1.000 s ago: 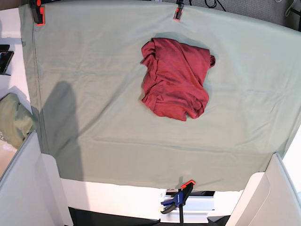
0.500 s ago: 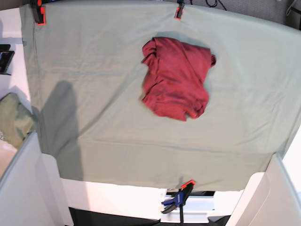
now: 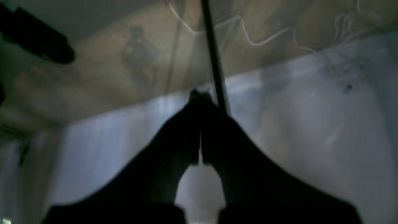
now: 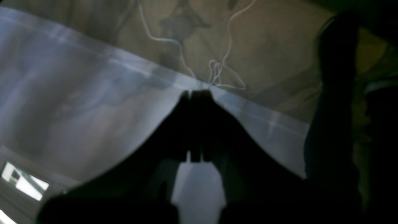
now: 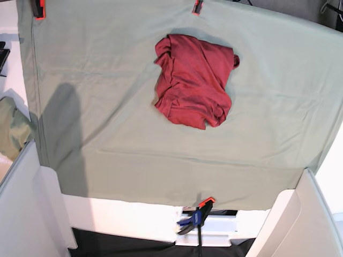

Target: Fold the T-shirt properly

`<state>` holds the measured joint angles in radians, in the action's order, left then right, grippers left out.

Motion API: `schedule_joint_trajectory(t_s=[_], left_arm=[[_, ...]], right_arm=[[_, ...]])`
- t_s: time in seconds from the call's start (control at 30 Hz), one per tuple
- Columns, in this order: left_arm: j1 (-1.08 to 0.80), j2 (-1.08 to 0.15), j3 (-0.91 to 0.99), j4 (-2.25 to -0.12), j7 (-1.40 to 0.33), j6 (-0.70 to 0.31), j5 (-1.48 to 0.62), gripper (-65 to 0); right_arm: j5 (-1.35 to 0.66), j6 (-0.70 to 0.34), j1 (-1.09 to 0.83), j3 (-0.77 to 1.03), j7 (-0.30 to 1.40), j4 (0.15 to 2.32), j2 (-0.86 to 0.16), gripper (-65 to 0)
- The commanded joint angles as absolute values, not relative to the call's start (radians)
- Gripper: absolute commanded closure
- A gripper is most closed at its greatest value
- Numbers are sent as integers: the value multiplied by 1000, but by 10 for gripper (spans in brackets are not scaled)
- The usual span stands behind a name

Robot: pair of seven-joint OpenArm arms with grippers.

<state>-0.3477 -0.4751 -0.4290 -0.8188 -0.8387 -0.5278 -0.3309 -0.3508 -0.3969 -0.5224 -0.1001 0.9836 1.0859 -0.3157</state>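
The T-shirt [image 5: 193,80] lies bunched in a crumpled heap w/ overlapping folds on the pale green cloth [image 5: 107,80] covering the surface, toward the far-centre, so it prob. needs spreading flat before any real fold. The cloth is pinned taut by an orange clamp at the far edge [image 5: 196,6], another at the far corner [image 5: 37,8] and a blue-orange one at the near edge [image 5: 195,219], likely so it won't slide w/ the shirt. Left claw [image 3: 200,93] and right claw [image 4: 196,93] are both pressed together, holding nothing, aimed away from the shirt; neither arm shows in the base view, apparently parked.
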Motion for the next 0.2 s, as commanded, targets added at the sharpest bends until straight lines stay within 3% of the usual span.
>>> schedule_joint_trajectory(t_s=[0.0,0.17], left_arm=[[-358,-485,-428,-821,-853,-528,-326,0],[-357,-480,-428,-836,-835,-616,-325,0]], right_arm=[[-350,-404,-530,-99,995,1090,-316,0],[-330,-404,-524,-99,995,1107,-301,0]])
